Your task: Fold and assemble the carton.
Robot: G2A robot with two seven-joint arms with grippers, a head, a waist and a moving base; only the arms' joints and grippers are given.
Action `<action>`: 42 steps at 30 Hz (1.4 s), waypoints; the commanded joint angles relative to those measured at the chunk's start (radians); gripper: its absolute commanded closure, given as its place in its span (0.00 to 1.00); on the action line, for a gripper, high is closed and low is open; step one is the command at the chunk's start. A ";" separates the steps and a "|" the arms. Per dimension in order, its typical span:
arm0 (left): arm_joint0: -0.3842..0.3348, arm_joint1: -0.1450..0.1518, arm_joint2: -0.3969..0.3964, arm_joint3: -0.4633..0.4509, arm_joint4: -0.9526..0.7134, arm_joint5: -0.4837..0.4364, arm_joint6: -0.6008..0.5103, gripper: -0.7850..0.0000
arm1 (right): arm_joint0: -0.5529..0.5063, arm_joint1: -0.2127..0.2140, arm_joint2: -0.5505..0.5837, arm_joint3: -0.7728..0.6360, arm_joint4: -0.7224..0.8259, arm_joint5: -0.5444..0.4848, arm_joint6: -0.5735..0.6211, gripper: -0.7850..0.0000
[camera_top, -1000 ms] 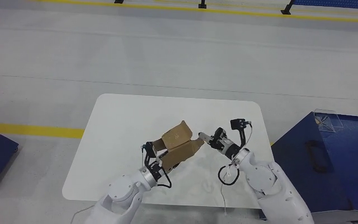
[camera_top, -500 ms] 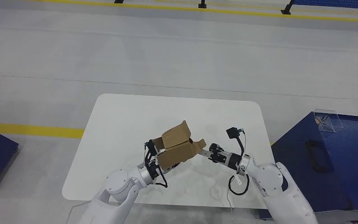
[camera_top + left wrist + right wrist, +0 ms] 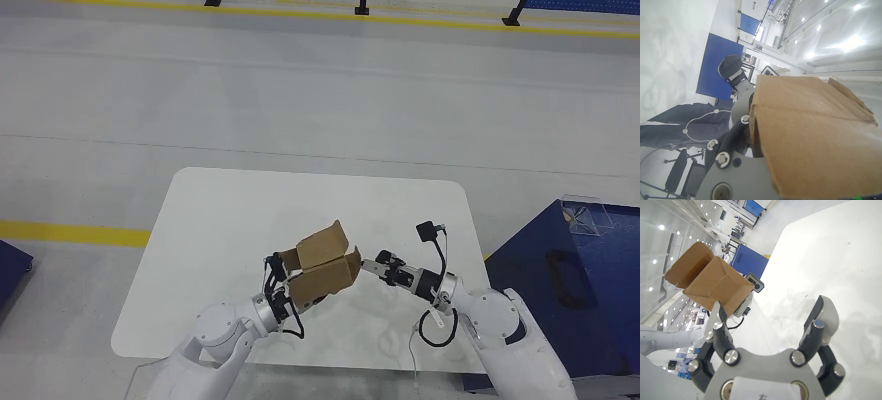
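The left gripper (image 3: 282,286) holds the half-folded carton (image 3: 320,262) up off the table (image 3: 250,200), jaws clamped on it. The right gripper (image 3: 367,266) sits just beside its open end, jaws apart. The next move is probably to push the rounded flap (image 3: 726,289) inward squarely.

No words can be read.
Tiny print is seen on a white sticker (image 3: 762,389) at the base of the right gripper (image 3: 769,301), but it is cut off.

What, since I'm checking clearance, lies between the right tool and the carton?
Nothing visible: in the top view the open right tool sits at the edge of the carton; contact unclear.
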 commanded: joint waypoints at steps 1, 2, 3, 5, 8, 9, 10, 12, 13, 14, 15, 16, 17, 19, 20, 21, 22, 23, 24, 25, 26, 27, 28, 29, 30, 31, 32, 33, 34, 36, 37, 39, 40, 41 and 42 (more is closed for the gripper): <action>-0.002 0.000 0.003 0.001 0.001 0.002 0.001 1.00 | 0.002 0.000 -0.004 -0.003 0.000 -0.001 -0.002 0.00; -0.003 -0.001 0.004 0.002 0.001 0.002 0.001 1.00 | 0.003 0.000 -0.004 -0.005 0.000 -0.002 -0.006 0.00; -0.005 -0.001 0.006 0.002 0.005 0.003 0.001 1.00 | 0.004 0.000 -0.004 -0.006 -0.001 -0.002 -0.011 0.00; -0.006 -0.001 0.010 0.001 0.016 0.003 0.004 1.00 | 0.006 0.000 -0.003 -0.007 -0.001 -0.001 -0.011 0.00; -0.006 -0.001 0.015 -0.003 0.023 0.004 0.006 1.00 | 0.012 0.001 -0.004 -0.004 -0.001 0.003 -0.011 0.00; -0.006 -0.001 0.017 -0.004 0.028 0.005 0.007 1.00 | 0.014 0.001 -0.005 -0.004 0.000 0.004 -0.011 0.00; -0.007 -0.001 0.019 -0.005 0.033 0.005 0.009 1.00 | 0.016 0.001 -0.006 -0.004 -0.002 0.005 -0.011 0.00; -0.008 -0.001 0.025 -0.006 0.039 0.006 0.009 1.00 | 0.019 0.001 -0.007 -0.005 -0.004 0.007 -0.015 0.00; -0.008 -0.001 0.027 -0.005 0.040 0.006 0.010 1.00 | 0.021 0.001 -0.008 -0.004 -0.005 0.009 -0.016 0.00; -0.009 -0.002 0.029 -0.005 0.043 0.006 0.012 1.00 | 0.023 0.001 -0.009 -0.004 -0.008 0.010 -0.018 0.00; -0.009 -0.002 0.031 -0.004 0.043 0.006 0.013 1.00 | 0.025 0.001 -0.011 -0.002 -0.010 0.011 -0.020 0.00; -0.010 -0.002 0.032 -0.004 0.044 0.005 0.013 1.00 | 0.027 0.001 -0.013 -0.001 -0.011 0.013 -0.021 0.00; -0.010 -0.002 0.032 -0.004 0.045 0.004 0.013 1.00 | 0.029 0.000 -0.016 -0.001 -0.013 0.014 -0.022 0.00; -0.010 -0.002 0.033 -0.004 0.047 0.005 0.014 1.00 | 0.033 0.000 -0.021 -0.001 -0.024 0.018 -0.022 0.00; -0.010 -0.002 0.033 -0.005 0.047 0.002 0.015 1.00 | 0.034 0.000 -0.024 -0.001 -0.026 0.019 -0.023 0.00; -0.009 -0.002 0.033 -0.006 0.049 0.001 0.016 1.00 | 0.035 0.000 -0.026 0.000 -0.027 0.019 -0.023 0.00; -0.008 -0.002 0.033 -0.006 0.050 0.001 0.017 1.00 | 0.035 0.000 -0.028 0.001 -0.028 0.019 -0.023 0.00; -0.007 -0.002 0.033 -0.007 0.050 0.001 0.017 1.00 | 0.036 0.000 -0.029 0.003 -0.030 0.021 -0.022 0.00; -0.007 -0.002 0.033 -0.008 0.050 0.001 0.018 1.00 | 0.038 0.000 -0.031 0.005 -0.032 0.022 -0.022 0.00; -0.006 -0.001 0.033 -0.009 0.051 0.002 0.020 1.00 | 0.040 0.000 -0.033 0.007 -0.033 0.023 -0.021 0.00; -0.005 -0.001 0.033 -0.011 0.052 0.002 0.020 1.00 | 0.042 0.000 -0.035 0.010 -0.037 0.023 -0.018 0.00; -0.004 -0.001 0.032 -0.013 0.053 0.002 0.020 1.00 | 0.043 0.000 -0.038 0.012 -0.038 0.023 -0.016 0.00; -0.003 -0.001 0.032 -0.014 0.054 0.002 0.021 1.00 | 0.044 0.000 -0.040 0.013 -0.039 0.023 -0.016 0.00; -0.002 -0.001 0.032 -0.015 0.055 0.002 0.022 1.00 | 0.045 0.000 -0.042 0.015 -0.043 0.023 -0.016 0.00; -0.001 0.000 0.032 -0.017 0.055 0.002 0.023 1.00 | 0.047 0.000 -0.043 0.018 -0.044 0.022 -0.017 0.00; 0.000 0.000 0.033 -0.019 0.056 0.003 0.024 1.00 | 0.049 0.000 -0.045 0.020 -0.043 0.023 -0.016 0.00; 0.001 0.000 0.033 -0.021 0.056 0.003 0.025 1.00 | 0.051 0.000 -0.047 0.022 -0.043 0.023 -0.014 0.00; 0.002 0.000 0.034 -0.022 0.058 0.003 0.027 1.00 | 0.052 -0.001 -0.049 0.023 -0.041 0.023 -0.013 0.00; 0.003 0.000 0.035 -0.023 0.059 0.004 0.028 1.00 | 0.054 -0.001 -0.052 0.024 -0.041 0.023 -0.011 0.00; 0.004 0.000 0.035 -0.025 0.060 0.006 0.029 1.00 | 0.055 -0.001 -0.059 0.023 -0.043 0.023 -0.011 0.00; 0.004 0.000 0.036 -0.025 0.061 0.006 0.030 1.00 | 0.056 -0.002 -0.062 0.023 -0.043 0.023 -0.011 0.00; 0.005 0.000 0.038 -0.026 0.061 0.005 0.032 1.00 | 0.058 -0.002 -0.067 0.022 -0.041 0.023 -0.013 0.00; 0.005 -0.001 0.039 -0.027 0.062 0.004 0.032 1.00 | 0.059 -0.003 -0.069 0.022 -0.040 0.024 -0.014 0.00; 0.006 -0.001 0.040 -0.028 0.063 0.003 0.033 1.00 | 0.060 -0.003 -0.073 0.019 -0.039 0.023 -0.015 0.00; 0.006 -0.001 0.040 -0.028 0.062 0.002 0.033 1.00 | 0.060 -0.004 -0.075 0.018 -0.039 0.023 -0.017 0.00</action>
